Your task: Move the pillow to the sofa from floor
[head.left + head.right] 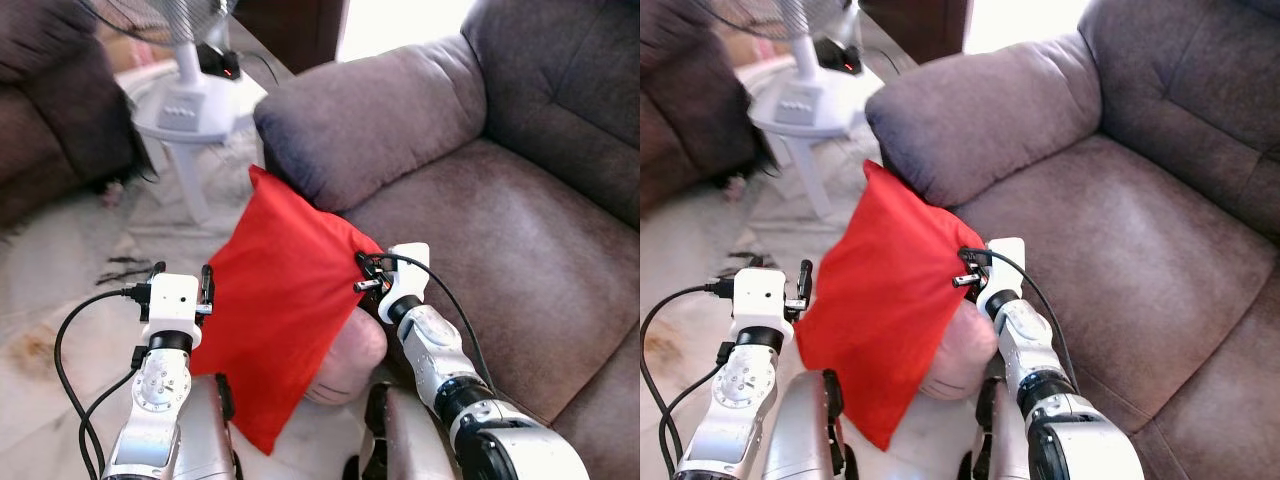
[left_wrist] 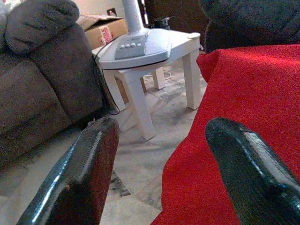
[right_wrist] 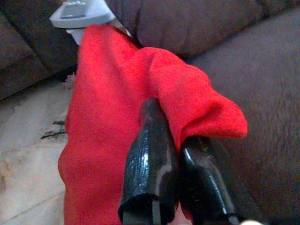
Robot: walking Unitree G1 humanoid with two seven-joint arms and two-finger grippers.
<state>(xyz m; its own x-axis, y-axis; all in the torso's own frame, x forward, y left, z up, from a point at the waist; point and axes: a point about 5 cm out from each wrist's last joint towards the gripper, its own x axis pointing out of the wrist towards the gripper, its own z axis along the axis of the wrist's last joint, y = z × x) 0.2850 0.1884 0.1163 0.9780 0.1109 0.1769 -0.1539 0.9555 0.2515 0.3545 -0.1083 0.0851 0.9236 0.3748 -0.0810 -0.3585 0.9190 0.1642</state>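
While the pillow (image 1: 285, 310) hangs off the floor, it sits between the 2 arms, just left of the sofa (image 1: 520, 250) seat and below the armrest (image 1: 370, 120). Right gripper (image 3: 176, 154): clenched on a bunched fold at the pillow's right corner. Left gripper (image 2: 159, 173): released, its 2 fingers (image 2: 84, 173) spread, with one lying against the red fabric at the pillow's left edge and gripping nothing. Step in hand, as judged: the carry, with the lift done and the placing not yet made. Next move, as judged: raise the pillow above the seat edge and swing it right, over the cushion, before letting go. Long axis: a diagonal, the far corner pointing up toward the armrest, the near corner pointing down toward the robot's legs. A fan (image 1: 195, 90) on a small white table (image 1: 190, 140) stands far left.
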